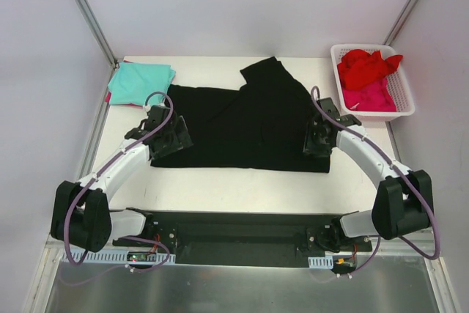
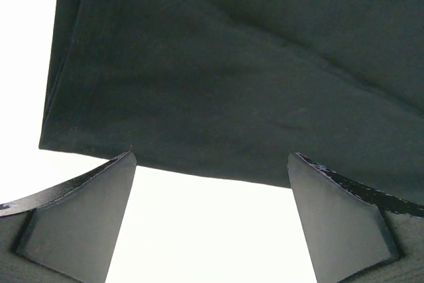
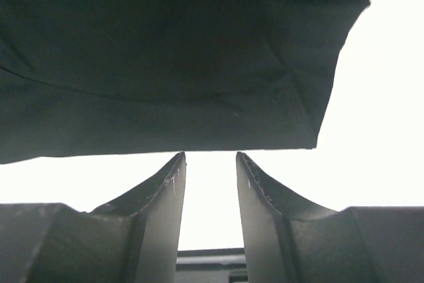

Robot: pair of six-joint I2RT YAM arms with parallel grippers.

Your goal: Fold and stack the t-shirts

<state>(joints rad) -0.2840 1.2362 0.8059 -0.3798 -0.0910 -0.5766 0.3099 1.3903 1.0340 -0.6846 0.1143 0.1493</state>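
A large black t-shirt [image 1: 249,122] lies spread flat mid-table, one part folded over toward the back. My left gripper [image 1: 167,135] hovers at the shirt's left edge, jaws wide open; the wrist view shows the black cloth [image 2: 232,77] just beyond the fingertips, nothing between them. My right gripper [image 1: 319,139] is at the shirt's right near corner, its jaws partly open with an empty gap, the cloth's hem [image 3: 165,97] just ahead of the tips. A teal t-shirt [image 1: 141,83] lies folded at the back left over a pink one. Red [image 1: 368,66] and pink [image 1: 370,97] t-shirts sit crumpled in the basket.
A white slotted basket [image 1: 404,97] stands at the back right. Grey walls with metal posts close in the table on the left, right and back. A black mounting rail [image 1: 242,236] with the arm bases runs along the near edge.
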